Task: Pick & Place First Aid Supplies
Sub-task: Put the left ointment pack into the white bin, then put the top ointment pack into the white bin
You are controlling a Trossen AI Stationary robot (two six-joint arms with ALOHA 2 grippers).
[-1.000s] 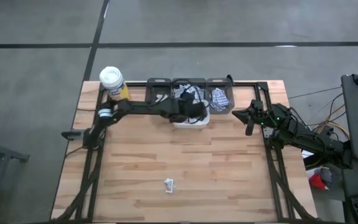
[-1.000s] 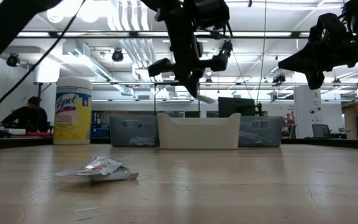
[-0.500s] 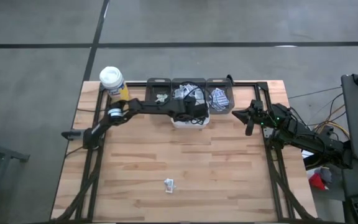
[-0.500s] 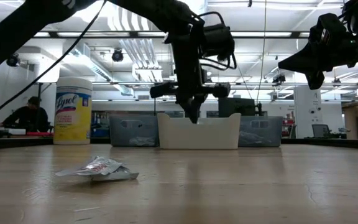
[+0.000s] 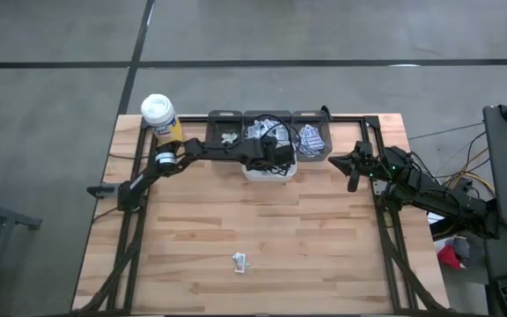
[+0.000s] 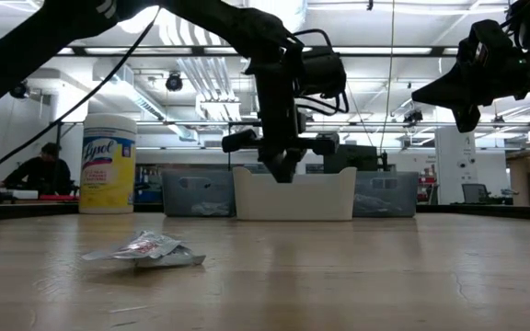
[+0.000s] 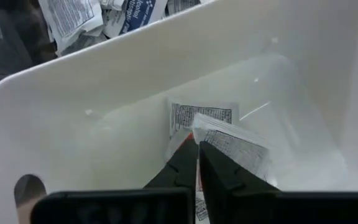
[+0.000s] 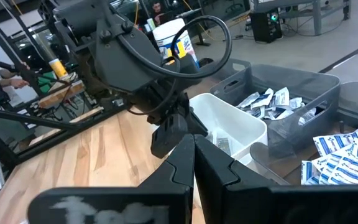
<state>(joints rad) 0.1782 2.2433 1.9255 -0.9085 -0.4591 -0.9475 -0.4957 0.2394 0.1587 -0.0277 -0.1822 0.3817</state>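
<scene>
Over the white bin point(image 5: 269, 170) at the table's far edge, the nearly closed left gripper point(image 7: 197, 163) is releasing a packet point(image 7: 232, 149); next, fetch the lone packet point(image 5: 240, 261).

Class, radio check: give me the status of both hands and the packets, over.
Left hand over white plastic bin, fingers nearly shut, flat paper packets below. Right hand shut, parked at right edge. One crumpled packet on wooden table, nothing blocking.

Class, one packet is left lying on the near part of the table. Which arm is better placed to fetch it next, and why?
Probably the left. The left gripper is at the white bin over the table's middle, in line with the loose packet. The right gripper waits by the table's right edge, farther to the side.
</scene>
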